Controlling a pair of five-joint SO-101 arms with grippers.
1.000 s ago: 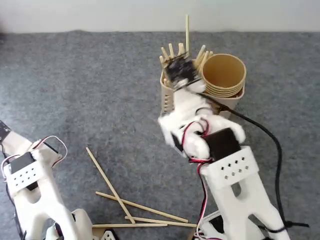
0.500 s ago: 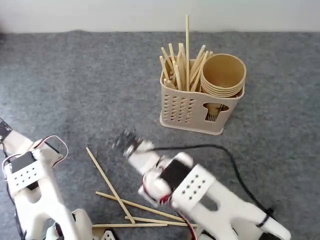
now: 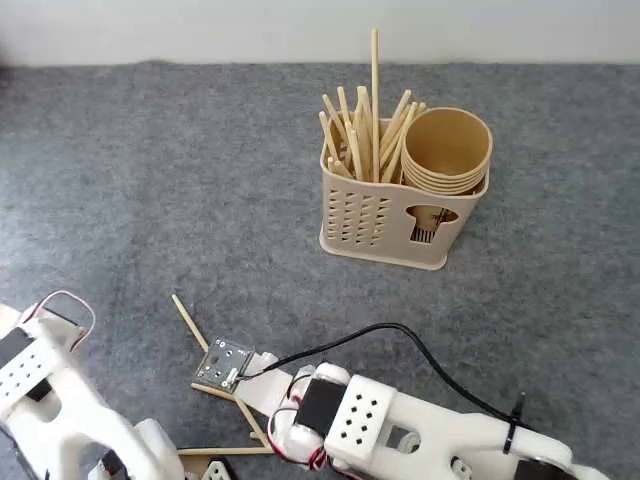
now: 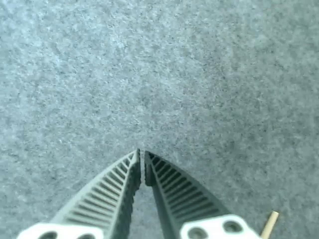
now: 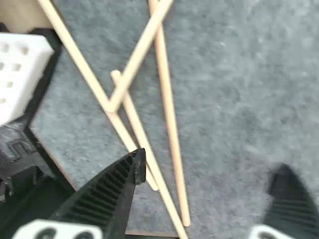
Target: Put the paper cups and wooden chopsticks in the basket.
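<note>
The basket, well apart across the mat, holds the paper cups. The right gripper, fingers spread wide, hangs over loose wooden chopsticks lying lengthwise through its gap. The left gripper, fingers pressed together, is empty.

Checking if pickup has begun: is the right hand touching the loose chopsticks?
Cannot tell. In the right wrist view the open right hand straddles the chopsticks and one fingertip overlaps a stick, but contact or gap is unclear.
</note>
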